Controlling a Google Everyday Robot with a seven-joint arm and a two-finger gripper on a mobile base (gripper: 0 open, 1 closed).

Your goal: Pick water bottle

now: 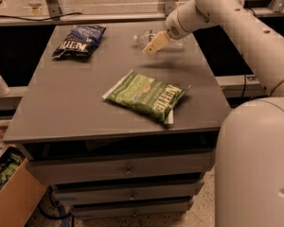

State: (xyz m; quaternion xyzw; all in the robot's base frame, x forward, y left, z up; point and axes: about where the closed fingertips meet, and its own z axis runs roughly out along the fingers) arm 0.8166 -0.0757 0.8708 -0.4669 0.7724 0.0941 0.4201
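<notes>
Reaching across table (75,103) to 1 o'clock, arm (255,37) puts gripper (156,42) (open or closed: cannot tell) at bottle (142,37), which lies sideways near far edge; centre mid-body, close slowly, likely rolls.

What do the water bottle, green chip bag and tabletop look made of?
Water bottle: clear thin plastic, seemingly; the grey surface shows through it. Green chip bag: glossy printed film, likely plastic or foil laminate; crinkled, with highlights. Tabletop: matte grey smooth sheet, laminate or painted metal; cannot tell which. The gripper is at the Water bottle, near the Tabletop's far edge.
</notes>
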